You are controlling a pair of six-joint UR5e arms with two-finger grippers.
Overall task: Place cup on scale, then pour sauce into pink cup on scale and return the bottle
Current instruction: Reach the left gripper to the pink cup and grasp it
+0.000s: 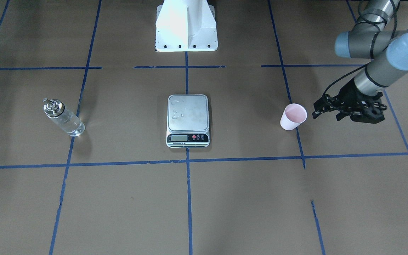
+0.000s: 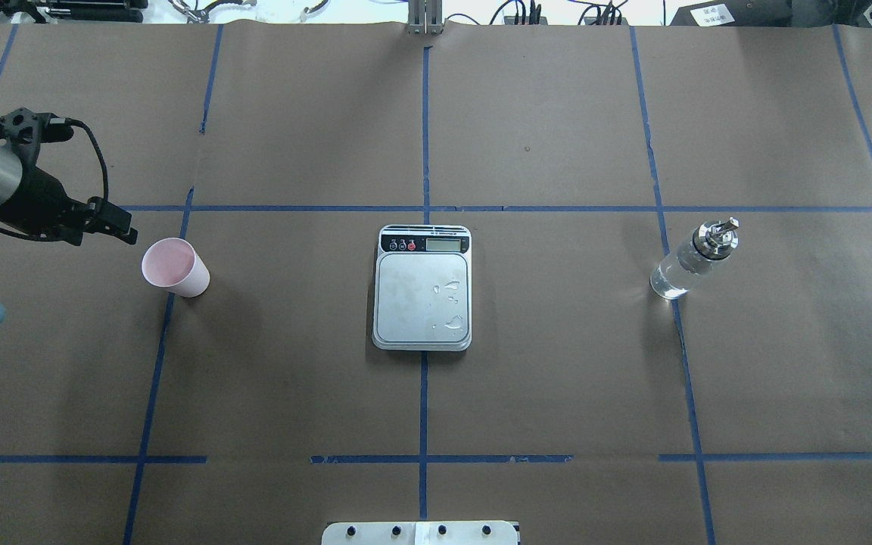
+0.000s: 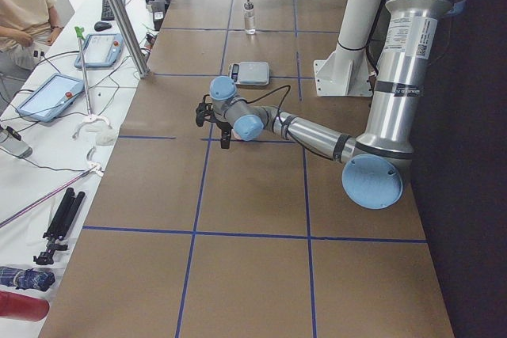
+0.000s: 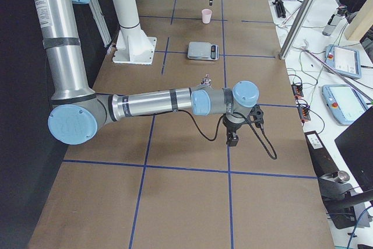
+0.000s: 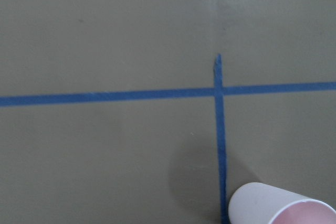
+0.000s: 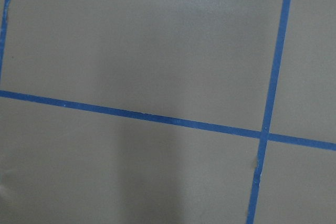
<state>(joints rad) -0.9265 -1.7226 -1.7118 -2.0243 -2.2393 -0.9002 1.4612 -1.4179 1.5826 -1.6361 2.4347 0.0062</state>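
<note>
**Position.** The cup [image 2: 175,266] stands upright on a blue tape line [image 2: 156,356], well to the left of the scale [image 2: 421,303] and not yet on it. The left gripper [image 2: 124,229] hovers just beside the cup's rim without touching it. Its fingers are spread.

**Hazards.**
- The cup looks light and tapered. An off-centre approach is likely to tip or push it, and too firm a squeeze may crush its wall.
- Droplets [image 2: 451,322] lie on the scale's platform. A cup set on them may slide.
- The bottle [image 2: 689,265] stands upright, well to the right of the scale. Its smooth glass may slip in a shallow grip and spill the sauce [image 1: 70,124].
- The right gripper [image 4: 232,139] shows only in the side view, hanging over bare table. Its state cannot be told.

**Surface.** The table [image 2: 557,363] is covered in brown paper marked with a grid of blue tape.

**Room.** A bench along the side facing the robot's base holds tablets [image 3: 51,94], cables and tools. A person [image 3: 24,13] sits by the bench.
</note>
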